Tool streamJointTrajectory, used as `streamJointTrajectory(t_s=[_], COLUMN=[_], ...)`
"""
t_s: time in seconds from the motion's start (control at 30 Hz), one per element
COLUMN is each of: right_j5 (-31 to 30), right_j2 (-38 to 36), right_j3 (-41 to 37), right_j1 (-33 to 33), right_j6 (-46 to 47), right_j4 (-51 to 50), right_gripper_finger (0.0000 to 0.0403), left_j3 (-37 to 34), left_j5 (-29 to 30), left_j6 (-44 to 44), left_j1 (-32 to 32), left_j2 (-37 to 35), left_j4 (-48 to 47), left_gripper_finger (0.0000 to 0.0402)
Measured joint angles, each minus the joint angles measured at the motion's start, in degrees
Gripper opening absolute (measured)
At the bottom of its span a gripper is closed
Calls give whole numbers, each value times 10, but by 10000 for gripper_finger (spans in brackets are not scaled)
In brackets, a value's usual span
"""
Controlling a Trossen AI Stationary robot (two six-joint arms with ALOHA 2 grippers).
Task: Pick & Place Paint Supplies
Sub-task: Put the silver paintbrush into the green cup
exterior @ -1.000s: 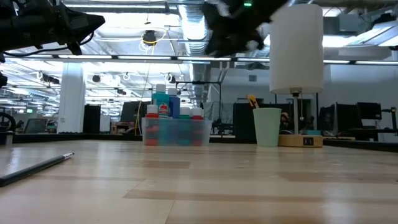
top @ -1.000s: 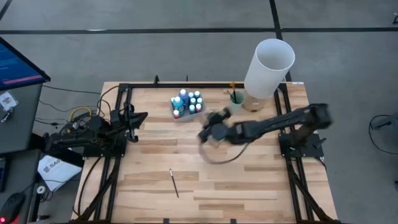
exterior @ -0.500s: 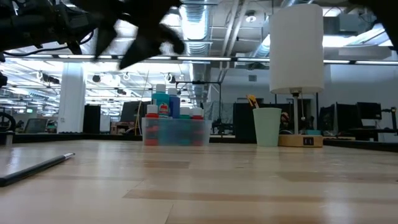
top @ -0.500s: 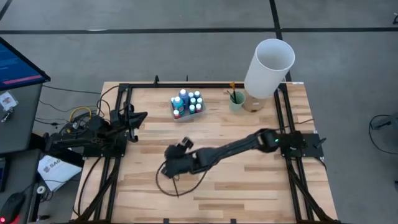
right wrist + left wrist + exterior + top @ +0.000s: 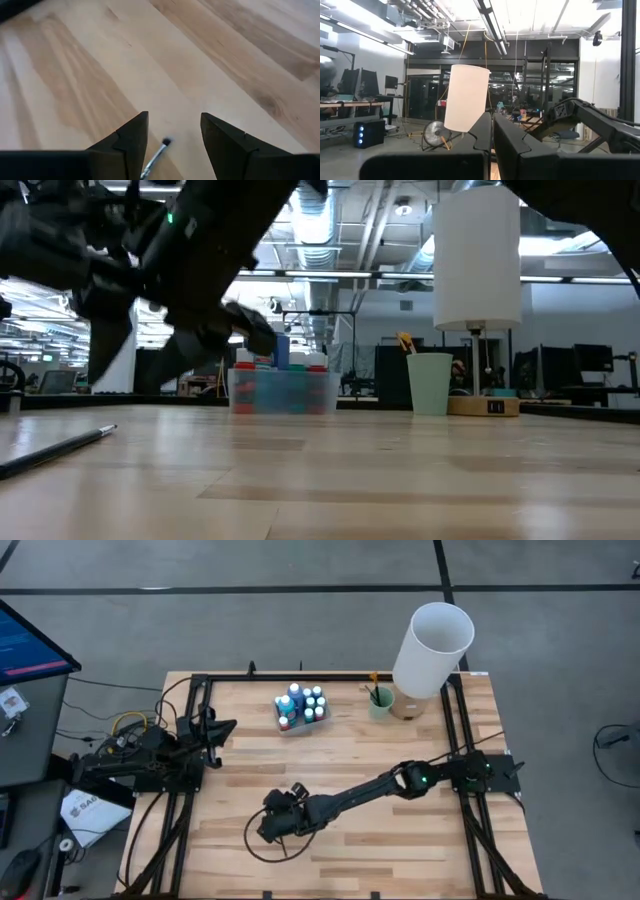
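Note:
A lone dark-handled brush (image 5: 55, 450) lies flat on the table's near-left part. My right gripper (image 5: 174, 116) hovers just above it, open, its fingers standing on either side of the brush's pale-tipped end (image 5: 159, 152) without touching. In the high view the right gripper (image 5: 268, 830) covers most of the brush (image 5: 284, 848). The small paint bottles (image 5: 300, 705) stand in a clear tray (image 5: 285, 392) at the far middle. More brushes, one orange (image 5: 373, 681), stick up out of the pale green cup (image 5: 380, 702). My left gripper (image 5: 228, 726) waits shut at the left edge.
The tall white cylinder (image 5: 432, 635) stands on a wooden base at the far right corner, beside the cup (image 5: 430, 383). A black frame rail (image 5: 300, 676) rims the table. The right arm's cable (image 5: 252, 840) loops over the wood near the brush.
My right arm has swept from near the bottle tray and cup toward the table's near-left and gone down, so that its gripper is now low over the lone brush. The brush, bottles and cup have stayed in place.

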State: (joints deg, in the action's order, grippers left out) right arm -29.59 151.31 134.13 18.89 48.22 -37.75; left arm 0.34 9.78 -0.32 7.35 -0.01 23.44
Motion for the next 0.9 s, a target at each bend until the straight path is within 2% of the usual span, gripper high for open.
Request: streamJointTrajectory(t_s=[0.3, 0.53, 0.67, 0.77, 0.9], right_j5=[-2, -4, 8, 14, 21], right_j2=[-1, 41, 50, 47, 48], right_j3=[-4, -1, 1, 1, 0], right_j1=[18, 23, 18, 15, 13], right_j6=[10, 19, 52, 72, 69], right_j4=[-10, 22, -2, -29, -45], right_gripper_finger=[175, 175, 169, 129, 33], left_j3=[0, 0, 0, 0, 0], left_j5=[0, 0, -1, -1, 0], left_j6=[0, 0, 0, 0, 0], left_j1=[0, 0, 0, 0, 0], left_j2=[0, 0, 0, 0, 0], left_j4=[2, 3, 3, 3, 4], left_gripper_finger=[2, 2, 2, 2, 2])
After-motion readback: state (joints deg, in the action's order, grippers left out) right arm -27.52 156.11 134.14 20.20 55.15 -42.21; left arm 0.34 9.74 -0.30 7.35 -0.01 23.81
